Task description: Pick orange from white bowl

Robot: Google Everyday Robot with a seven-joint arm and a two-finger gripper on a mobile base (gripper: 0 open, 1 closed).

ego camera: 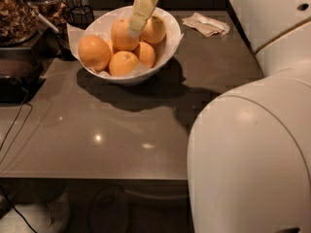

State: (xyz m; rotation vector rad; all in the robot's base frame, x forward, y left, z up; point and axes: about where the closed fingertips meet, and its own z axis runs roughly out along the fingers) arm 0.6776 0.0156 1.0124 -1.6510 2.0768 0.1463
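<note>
The white bowl (171,46), lined with white paper, stands at the back of the grey table (121,135). It holds several oranges. One orange (94,52) lies at the left, one (122,64) at the front, one (146,54) in the middle. Two more lie at the back, one on the left (120,34) and one on the right (155,29). My gripper (136,27), pale yellow, reaches down from above over the bowl. Its tip is between the two back oranges and above the left one.
A crumpled napkin (209,24) lies right of the bowl. A glass jar of nuts (17,13), a dark wire holder (80,14) and a black appliance (14,76) with a cable (14,130) crowd the left. My white arm body (252,154) fills the right foreground.
</note>
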